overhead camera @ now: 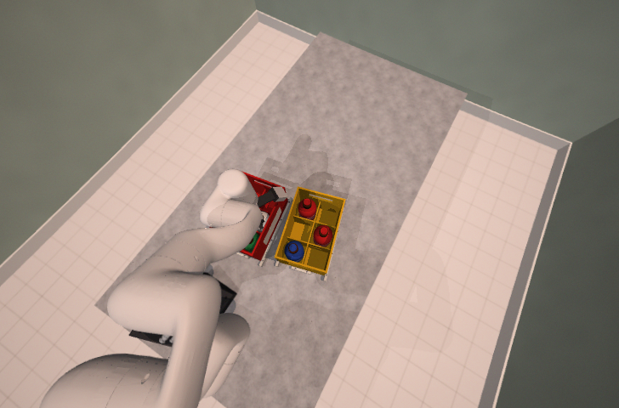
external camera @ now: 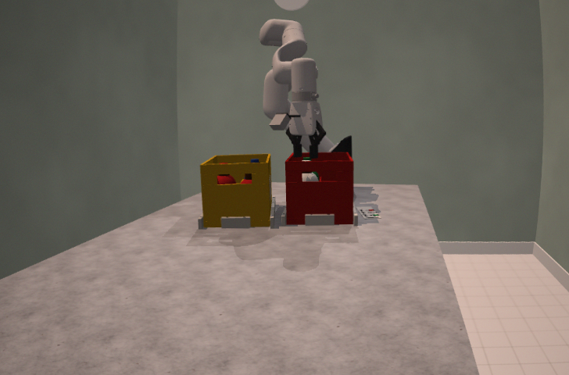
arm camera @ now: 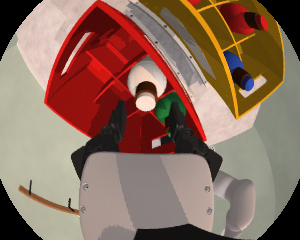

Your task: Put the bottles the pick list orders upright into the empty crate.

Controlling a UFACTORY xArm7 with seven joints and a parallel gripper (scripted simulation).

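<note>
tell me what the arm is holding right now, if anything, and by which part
Nothing is held: the tool stands open, its fingers apart and clear of the white bottle's cap.

- Crate (overhead camera: 274,226) (external camera: 319,198) (arm camera: 70,107): bright red walls and dividers.
- Second crate (overhead camera: 283,222) (external camera: 235,198) (arm camera: 230,92): golden yellow all over.
- White bottle (arm camera: 147,80): white body, dark brown band at the neck, white cap.
- Green bottle (overhead camera: 252,241) (arm camera: 167,107): deep green.
- Blue bottle (overhead camera: 294,252) (arm camera: 234,64): blue body, brown neck band, blue cap in the wrist view.
- Two bottles in the yellow crate: both red.
- Gripper (external camera: 305,152) (arm camera: 147,109): black fingers, pale grey housing.
- Arm (overhead camera: 199,245) (external camera: 275,94): off-white.
- Tabletop (overhead camera: 368,120) (external camera: 232,300): mottled grey, cloudy like stone.
- Pick list (external camera: 369,213): white, with small red, green and black marks.
- Floor (overhead camera: 416,297) (external camera: 510,305): pinkish cream, ruled into squares.
- Walls: dull grey-green.
</note>
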